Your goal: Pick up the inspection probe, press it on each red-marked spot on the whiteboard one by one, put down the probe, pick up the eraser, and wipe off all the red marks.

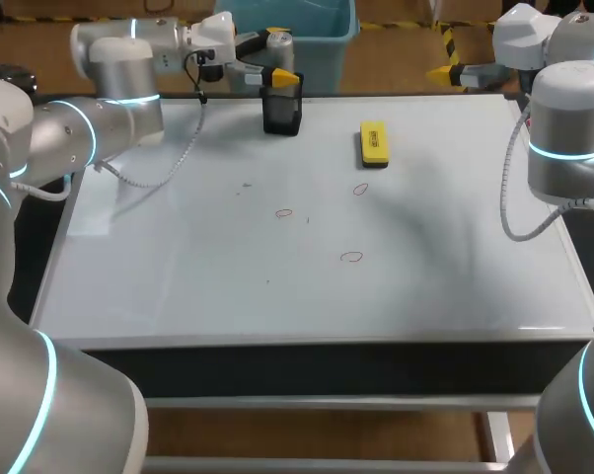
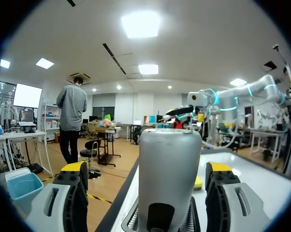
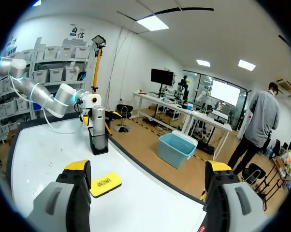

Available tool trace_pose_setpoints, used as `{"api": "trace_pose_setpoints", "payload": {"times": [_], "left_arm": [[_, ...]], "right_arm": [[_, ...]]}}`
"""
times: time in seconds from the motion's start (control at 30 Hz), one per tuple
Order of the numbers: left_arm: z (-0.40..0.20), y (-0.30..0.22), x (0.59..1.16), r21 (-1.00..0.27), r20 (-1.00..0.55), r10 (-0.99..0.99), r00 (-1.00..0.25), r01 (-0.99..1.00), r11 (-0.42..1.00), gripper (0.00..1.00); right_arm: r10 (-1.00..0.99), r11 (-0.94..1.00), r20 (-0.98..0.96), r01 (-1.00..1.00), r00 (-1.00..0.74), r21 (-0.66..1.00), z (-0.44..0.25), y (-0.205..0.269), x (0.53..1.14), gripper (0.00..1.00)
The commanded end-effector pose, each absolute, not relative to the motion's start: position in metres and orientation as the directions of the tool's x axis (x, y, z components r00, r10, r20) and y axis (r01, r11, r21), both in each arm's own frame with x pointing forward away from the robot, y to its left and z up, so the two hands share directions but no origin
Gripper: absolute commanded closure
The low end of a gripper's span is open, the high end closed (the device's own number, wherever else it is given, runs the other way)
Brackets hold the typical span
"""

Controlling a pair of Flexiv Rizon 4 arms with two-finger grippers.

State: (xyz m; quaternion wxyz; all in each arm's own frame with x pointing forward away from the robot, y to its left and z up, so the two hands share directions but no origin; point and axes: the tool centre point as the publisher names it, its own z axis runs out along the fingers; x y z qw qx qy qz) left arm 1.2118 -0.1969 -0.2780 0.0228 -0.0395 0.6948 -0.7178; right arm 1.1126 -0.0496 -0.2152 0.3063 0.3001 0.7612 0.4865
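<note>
A black stand (image 1: 282,111) sits on the table (image 1: 307,363), close to the far edge and a bit left of the middle. It stands up straight and is shaped like a small box with an open top. Up close, its sides look like black mesh. The table has a dark front edge with a pale metal bar (image 1: 327,403) under it. A few tiny dark specks (image 1: 246,185) dot the white top.

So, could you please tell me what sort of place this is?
Probably a robotics lab test bench: a left arm and a right arm flank a whiteboard bearing small red marks, with a probe in a holder and an eraser.
</note>
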Motion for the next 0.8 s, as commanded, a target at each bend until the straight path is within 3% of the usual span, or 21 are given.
{"api": "trace_pose_setpoints", "payload": {"times": [0.03, 0.33, 0.37, 0.4, 0.43, 0.5, 0.57, 0.8], "left_arm": [[-0.2838, -0.1990, 1.2210, -0.999, 0.022, 0.138, -0.990, -0.028, -0.042, 0.00], [-0.2846, -0.2010, 1.2221, -0.998, 0.025, 0.145, -0.989, -0.032, -0.045, 0.00], [-0.2846, -0.2011, 1.2221, -0.998, 0.025, 0.146, -0.989, -0.032, -0.045, 0.12], [-0.2847, -0.2012, 1.2223, -0.998, 0.025, 0.146, -0.989, -0.032, -0.045, 0.35], [-0.2848, -0.2012, 1.2224, -0.998, 0.026, 0.147, -0.989, -0.033, -0.045, 0.51], [-0.2853, -0.2012, 1.2222, -0.998, 0.027, 0.151, -0.988, -0.034, -0.044, 0.65], [-0.2864, -0.2010, 1.2212, -0.999, 0.028, 0.154, -0.988, -0.035, -0.042, 1.00], [-0.2857, -0.1989, 1.2159, -0.998, 0.027, 0.153, -0.988, -0.034, -0.043, 1.00]], "right_arm": [[0.755, 0.346, -0.174, 0.158, -0.632, 0.925, -0.2156, -0.0497, 1.1129, 0.00], [0.755, 0.346, -0.174, 0.158, -0.632, 0.925, -0.2156, -0.0497, 1.1129, 0.00], [0.755, 0.346, -0.174, 0.158, -0.632, 0.925, -0.2156, -0.0497, 1.1129, 0.00], [0.755, 0.346, -0.174, 0.158, -0.632, 0.925, -0.2156, -0.0497, 1.1129, 0.00], [0.755, 0.346, -0.174, 0.158, -0.632, 0.925, -0.2156, -0.0497, 1.1129, 0.00], [0.755, 0.346, -0.174, 0.158, -0.632, 0.925, -0.2156, -0.0497, 1.1129, 0.00], [0.755, 0.346, -0.174, 0.158, -0.632, 0.925, -0.2156, -0.0497, 1.1129, 0.00], [0.755, 0.346, -0.174, 0.158, -0.632, 0.925, -0.2156, -0.0497, 1.1129, 0.00]]}}
